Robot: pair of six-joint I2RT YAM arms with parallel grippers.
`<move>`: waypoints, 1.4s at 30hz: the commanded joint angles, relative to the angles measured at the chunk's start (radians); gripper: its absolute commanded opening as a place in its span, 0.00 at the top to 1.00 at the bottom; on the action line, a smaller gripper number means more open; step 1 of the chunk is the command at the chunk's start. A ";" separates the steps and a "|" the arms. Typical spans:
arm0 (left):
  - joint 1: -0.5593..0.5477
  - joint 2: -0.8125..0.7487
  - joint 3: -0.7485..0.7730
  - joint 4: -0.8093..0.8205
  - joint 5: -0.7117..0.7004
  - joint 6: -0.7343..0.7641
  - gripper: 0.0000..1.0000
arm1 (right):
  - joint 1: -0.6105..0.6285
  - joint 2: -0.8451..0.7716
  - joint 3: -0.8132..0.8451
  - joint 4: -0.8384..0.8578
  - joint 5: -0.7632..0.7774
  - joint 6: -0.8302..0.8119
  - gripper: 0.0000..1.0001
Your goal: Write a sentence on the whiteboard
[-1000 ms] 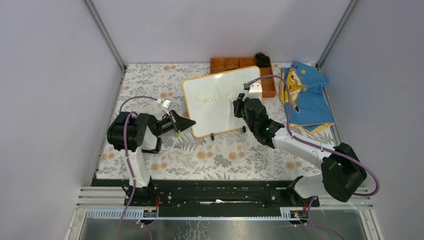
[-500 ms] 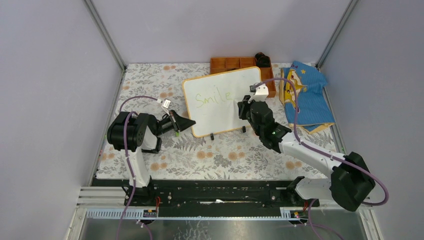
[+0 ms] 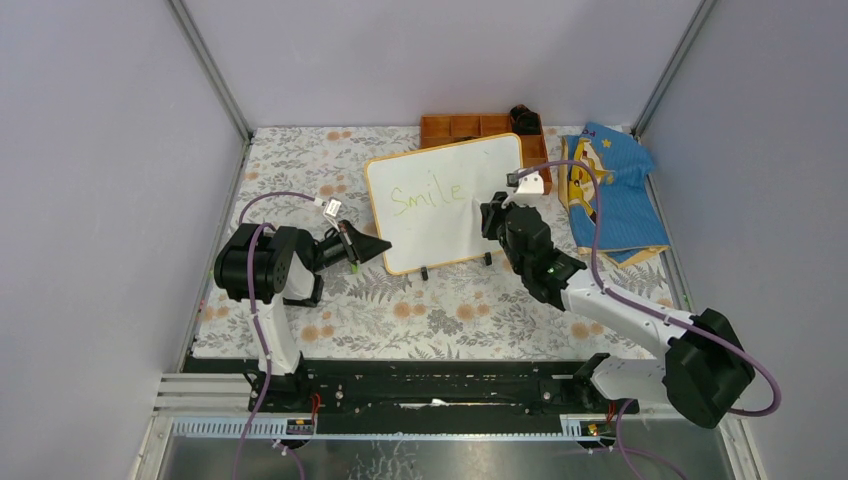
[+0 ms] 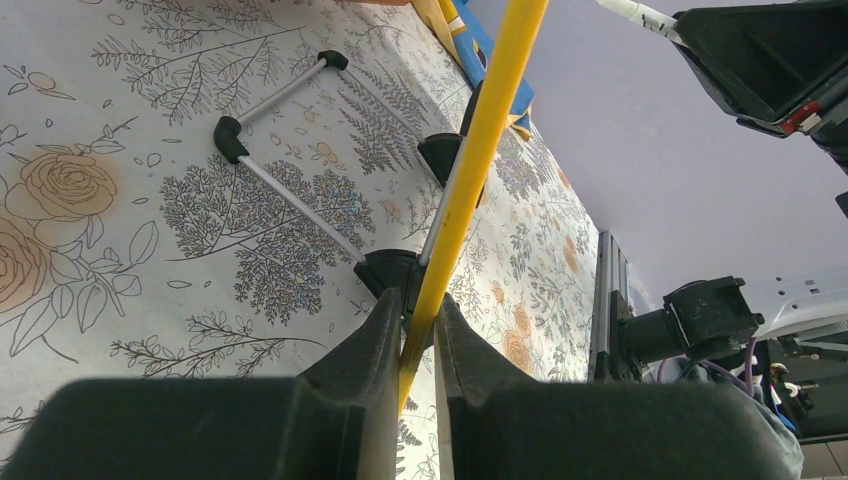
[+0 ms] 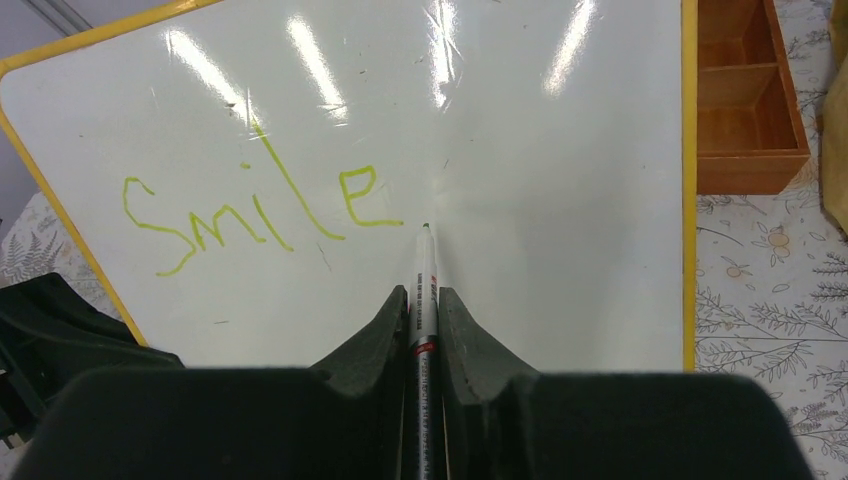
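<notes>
The whiteboard (image 3: pixel 440 225) stands tilted at mid-table on small black feet, its frame orange-yellow. The sentence (image 3: pixel 428 196) on it reads "Smile" in light yellow-green. My left gripper (image 3: pixel 385 245) is shut on the board's lower left frame; in the left wrist view the fingers (image 4: pixel 375 330) of the left gripper (image 4: pixel 415 300) pinch the yellow edge (image 4: pixel 480 130). My right gripper (image 3: pixel 487 212) is shut on a white marker (image 5: pixel 425 270). Its tip rests at the whiteboard (image 5: pixel 560 200) just right of the "e" of the sentence (image 5: pixel 260 215).
An orange compartment tray (image 3: pixel 470 127) sits behind the board, also seen as the tray (image 5: pixel 745 110) in the right wrist view. A blue patterned cloth (image 3: pixel 610 190) lies at the right. The board's wire stand (image 4: pixel 290 190) rests on the floral tablecloth (image 3: pixel 400 310). Grey walls close both sides.
My right gripper has shifted right and slightly nearer with the marker, past the end of "Smile". The left arm and the board have stayed still.
</notes>
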 commanded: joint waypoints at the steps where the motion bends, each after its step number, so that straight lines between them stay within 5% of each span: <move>1: -0.001 0.013 0.000 -0.055 -0.058 0.027 1.00 | -0.011 0.011 0.010 0.101 0.043 0.002 1.00; 42: -0.002 0.014 0.000 -0.056 -0.058 0.028 1.00 | -0.032 0.098 0.024 0.043 -0.059 0.027 1.00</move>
